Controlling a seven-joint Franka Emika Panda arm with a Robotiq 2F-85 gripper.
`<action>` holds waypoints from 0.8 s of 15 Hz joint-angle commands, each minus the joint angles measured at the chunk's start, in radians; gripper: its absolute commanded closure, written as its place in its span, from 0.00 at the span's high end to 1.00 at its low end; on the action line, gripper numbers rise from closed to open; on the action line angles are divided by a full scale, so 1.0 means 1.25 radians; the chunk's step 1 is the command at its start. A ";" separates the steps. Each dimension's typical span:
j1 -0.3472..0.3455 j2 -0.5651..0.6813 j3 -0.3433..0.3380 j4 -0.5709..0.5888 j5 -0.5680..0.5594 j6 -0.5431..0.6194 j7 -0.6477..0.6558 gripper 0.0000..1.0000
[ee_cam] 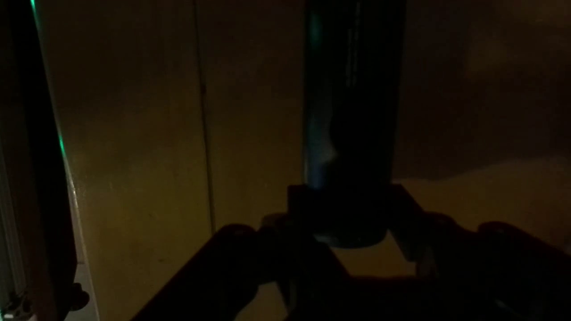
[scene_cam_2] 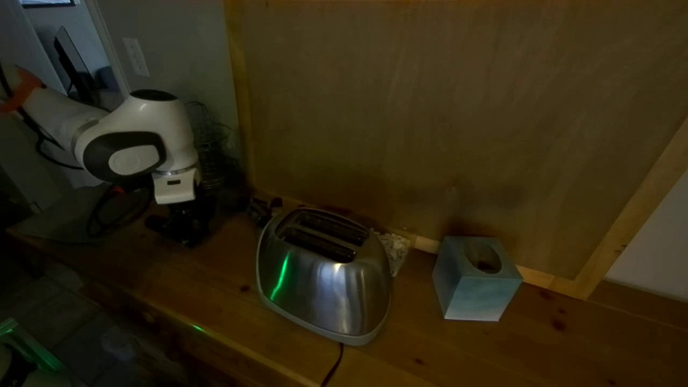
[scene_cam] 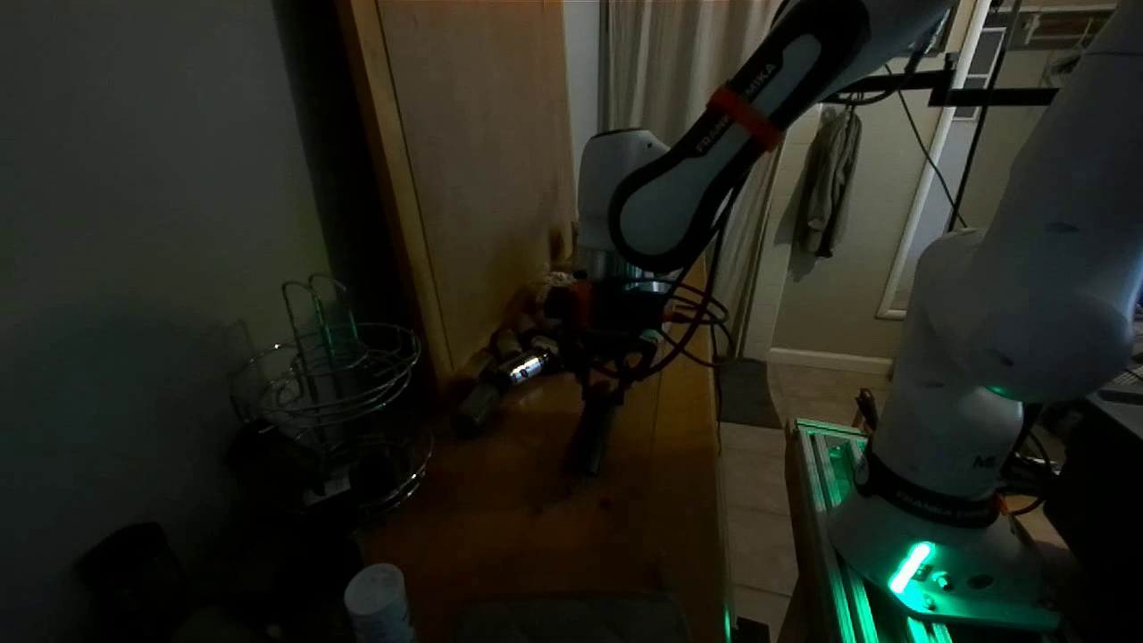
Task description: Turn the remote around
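The remote [ee_cam: 352, 111] is a long black bar. In the wrist view it runs up from between the fingertips to the top edge, its near rounded end just behind the tips. My gripper [ee_cam: 348, 209] has one finger against each long side of it and looks closed on it. In an exterior view the remote [scene_cam: 592, 438] sticks out below the gripper [scene_cam: 605, 391] over the wooden table. Whether it touches the table is too dark to tell. In an exterior view the gripper [scene_cam_2: 185, 228] shows as a dark shape left of the toaster.
A wire rack [scene_cam: 393, 402] stands by the wall. A dark cylinder with a shiny part [scene_cam: 525, 367] lies near the gripper. A white canister [scene_cam: 377, 600] and a dark mat [scene_cam: 571, 618] are at the near end. A toaster [scene_cam_2: 333, 301] and tissue box [scene_cam_2: 475, 293] stand along the table.
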 commanded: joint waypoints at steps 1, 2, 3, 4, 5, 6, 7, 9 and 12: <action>0.011 -0.028 0.006 -0.002 0.023 -0.018 -0.002 0.24; 0.017 -0.013 0.005 0.001 0.034 -0.017 -0.009 0.24; 0.023 -0.003 0.005 0.000 0.048 -0.017 -0.013 0.24; 0.030 0.005 0.004 -0.001 0.064 -0.020 -0.017 0.24; 0.040 0.012 0.003 -0.003 0.083 -0.014 -0.028 0.24; 0.038 0.024 0.008 -0.004 0.076 -0.007 -0.014 0.24; 0.043 0.032 0.008 -0.004 0.083 -0.006 -0.015 0.24; 0.044 0.052 0.009 -0.004 0.076 -0.001 -0.010 0.24; 0.044 0.068 0.006 -0.003 0.070 0.003 -0.012 0.75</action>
